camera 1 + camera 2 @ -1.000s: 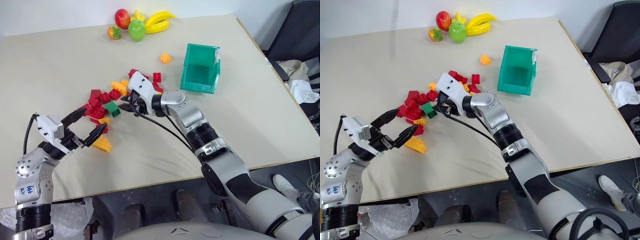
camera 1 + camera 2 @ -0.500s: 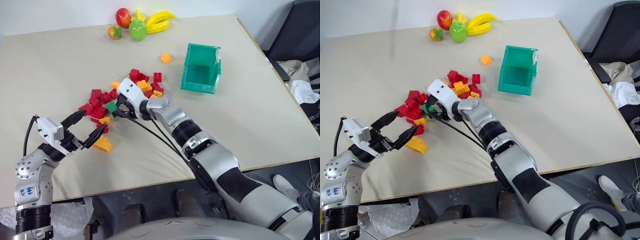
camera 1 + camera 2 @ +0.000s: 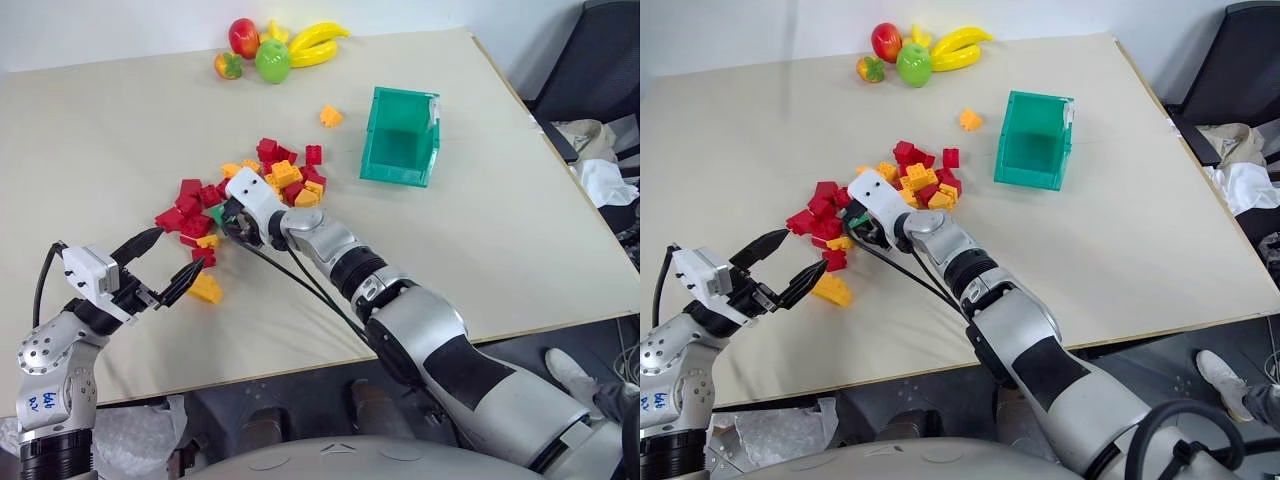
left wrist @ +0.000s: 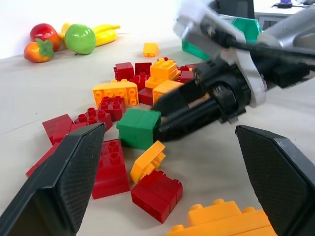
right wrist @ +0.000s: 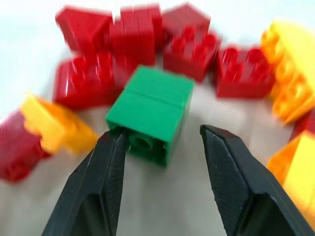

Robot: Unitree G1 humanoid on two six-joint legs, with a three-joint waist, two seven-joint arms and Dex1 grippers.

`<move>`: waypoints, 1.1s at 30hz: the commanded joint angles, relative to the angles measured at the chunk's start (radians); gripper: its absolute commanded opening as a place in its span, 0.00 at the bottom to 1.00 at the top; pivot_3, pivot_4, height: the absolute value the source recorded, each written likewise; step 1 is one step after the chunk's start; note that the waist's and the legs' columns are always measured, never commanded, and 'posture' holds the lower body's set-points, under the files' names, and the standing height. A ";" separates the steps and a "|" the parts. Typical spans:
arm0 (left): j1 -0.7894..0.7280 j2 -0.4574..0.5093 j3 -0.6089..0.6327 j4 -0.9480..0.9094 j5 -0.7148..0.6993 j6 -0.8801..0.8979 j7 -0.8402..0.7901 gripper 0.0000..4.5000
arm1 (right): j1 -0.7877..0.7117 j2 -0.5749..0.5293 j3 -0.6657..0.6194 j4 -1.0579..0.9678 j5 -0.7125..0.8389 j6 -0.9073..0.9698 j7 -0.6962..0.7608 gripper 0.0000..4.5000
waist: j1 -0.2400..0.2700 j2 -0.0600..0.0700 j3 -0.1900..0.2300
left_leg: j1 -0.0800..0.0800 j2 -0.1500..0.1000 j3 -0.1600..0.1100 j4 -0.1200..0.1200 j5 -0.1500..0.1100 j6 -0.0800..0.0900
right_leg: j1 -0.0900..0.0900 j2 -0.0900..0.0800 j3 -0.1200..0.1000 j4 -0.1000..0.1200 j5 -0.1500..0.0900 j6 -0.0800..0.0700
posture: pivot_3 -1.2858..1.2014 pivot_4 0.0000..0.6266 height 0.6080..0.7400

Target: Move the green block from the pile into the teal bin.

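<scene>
Because everything sits on one broad bench (image 3: 120, 120), sorted by size: teal bin (image 3: 400, 140) resting upright toward the far right, well apart from the bricks, mouth up and lower lip facing the arms, so presumably ready to take a drop from above. Toy fruit (image 3: 270, 50) clustered at the far edge, out of the working area. Pile (image 3: 250, 190) spread loosely mid-bench in red and yellow-orange, mostly one layer deep, hence little to dig through.

Right pincer (image 5: 162, 147) brought low at the pile's near-left edge, fingers (image 5: 98, 182) parted and straddling the green block (image 5: 152, 113); one tip touching or very near a lower corner, the other apart from it. Not yet clenched, so judged as lined up for the grasp rather than grasping. Green block lying on the bench, red bricks close behind it, one yellow piece beside; risk judged: neighbours nudged or caught on closing.

Left pincer (image 3: 165, 270) released, holding nothing, hovering near a lone yellow brick (image 3: 205, 290) on the near side, likely kept clear of the right arm.
</scene>
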 commanded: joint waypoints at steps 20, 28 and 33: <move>-0.085 -0.012 -0.039 0.028 -0.003 -0.013 -0.024 1.00 | 0.163 -0.168 -0.055 -0.643 0.124 0.261 0.248 0.19 | 0.020 -0.001 -0.001 | 0.000 0.000 -0.001 0.000 0.000 0.000 | 0.000 0.000 -0.001 0.001 0.000 0.000 | 0.52 0.24 1.00; -0.206 -0.022 -0.137 0.039 0.028 0.012 -0.018 1.00 | 0.270 -0.508 -0.128 -0.961 0.068 0.439 0.142 0.19 | 0.051 -0.001 0.000 | -0.002 -0.004 -0.002 0.004 0.000 0.002 | 0.001 -0.001 -0.002 0.001 0.000 0.000 | 0.52 0.24 1.00; -0.296 -0.028 -0.187 0.062 0.066 0.031 0.012 1.00 | 0.183 -0.650 -0.152 -0.803 0.009 0.382 0.053 0.19 | 0.051 -0.001 0.000 | -0.001 -0.006 0.003 0.002 0.000 0.002 | 0.000 0.002 0.001 0.001 0.000 0.001 | 0.52 0.24 1.00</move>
